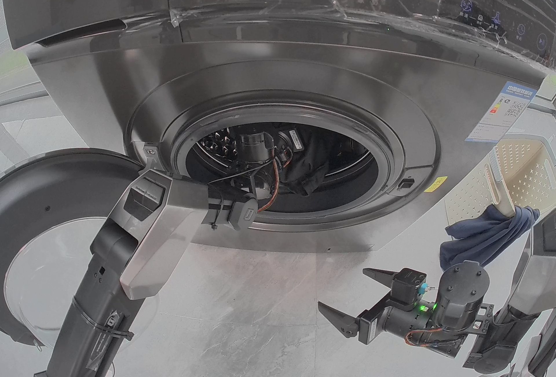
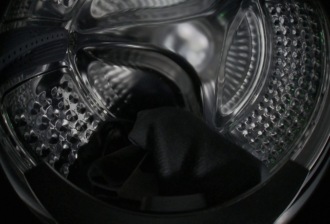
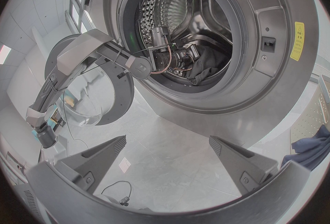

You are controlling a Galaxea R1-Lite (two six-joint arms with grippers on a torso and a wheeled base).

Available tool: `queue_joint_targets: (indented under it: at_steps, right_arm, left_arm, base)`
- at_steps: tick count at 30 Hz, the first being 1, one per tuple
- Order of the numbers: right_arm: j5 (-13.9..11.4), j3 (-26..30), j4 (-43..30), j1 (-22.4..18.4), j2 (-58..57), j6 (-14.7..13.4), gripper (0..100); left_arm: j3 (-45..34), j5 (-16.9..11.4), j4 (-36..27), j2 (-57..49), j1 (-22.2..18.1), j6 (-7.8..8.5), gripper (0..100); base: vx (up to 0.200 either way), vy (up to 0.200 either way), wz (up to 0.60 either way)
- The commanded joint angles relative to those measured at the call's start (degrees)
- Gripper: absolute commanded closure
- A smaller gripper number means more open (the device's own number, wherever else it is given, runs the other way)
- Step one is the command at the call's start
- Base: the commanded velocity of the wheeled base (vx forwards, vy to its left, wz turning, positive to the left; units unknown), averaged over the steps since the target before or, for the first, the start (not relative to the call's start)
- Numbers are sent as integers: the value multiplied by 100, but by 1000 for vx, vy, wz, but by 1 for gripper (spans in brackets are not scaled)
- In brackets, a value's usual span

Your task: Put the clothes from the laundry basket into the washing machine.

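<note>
So the big grey metal front-loading washing machine (image 1: 324, 71) has its round glass-windowed door (image 1: 46, 222) swung wide open on the robot's left. The left arm is stuck right through the opening, and the left gripper (image 3: 190, 56) is inside the shiny dimpled steel drum (image 2: 292, 63), holding 1 crumpled black garment (image 1: 313, 158). That garment hangs from the left gripper's fingers inside the drum, bunched up near the front lip, and from the left wrist view it's a dark folded heap (image 2: 192, 152) low down in front of the drum wall. The left pincer is nearly together, though it's dark and tucked away in there. The right gripper (image 1: 343, 288) hangs outside the machine, low over the pale grey tiled floor (image 1: 260, 308), below and to the right of the opening. Its 2 dark wedge-shaped jaws are spread wide with nothing between them. Off to the robot's right there's the cream perforated plastic laundry basket (image 1: 521, 164), with 1 dark blue cloth (image 1: 486, 233) draped over its rim and hanging down the outside. That blue one is near the right arm but not touching the pincer.
</note>
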State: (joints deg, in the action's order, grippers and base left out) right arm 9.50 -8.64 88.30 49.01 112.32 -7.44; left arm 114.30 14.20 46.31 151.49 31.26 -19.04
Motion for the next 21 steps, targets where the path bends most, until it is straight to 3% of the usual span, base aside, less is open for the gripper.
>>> queue_joint_targets:
  at_steps: [1, 2, 7, 9, 14, 19, 21]
  right_arm:
    - [0, -15, 3, 4, 35, -3, 0]
    - [0, -6, 3, 4, 35, -3, 0]
    - [0, 3, 3, 4, 35, -3, 0]
    - [0, 3, 3, 4, 35, -3, 0]
    - [0, 3, 3, 4, 44, -3, 0]
    - [8, 3, 3, 12, 35, -3, 0]
    - [0, 3, 3, 12, 35, -3, 0]
  left_arm:
    - [29, 12, 9, -14, -23, -3, 100]
    - [29, 12, 1, -14, -23, -3, 0]
    - [29, 12, -43, -208, 30, -29, 0]
    - [-874, 12, -78, -867, 170, -38, 0]
    - [-1823, -84, -96, -1438, 197, 41, 0]
    - [-2597, -190, -202, -1807, 241, 252, 0]
    - [-3177, -322, -166, -1922, 337, 419, 0]
  base:
    - [0, 0, 0]
    - [0, 0, 0]
    - [0, 0, 0]
    - [0, 0, 0]
    - [0, 0, 0]
    - [0, 0, 0]
    - [0, 0, 0]
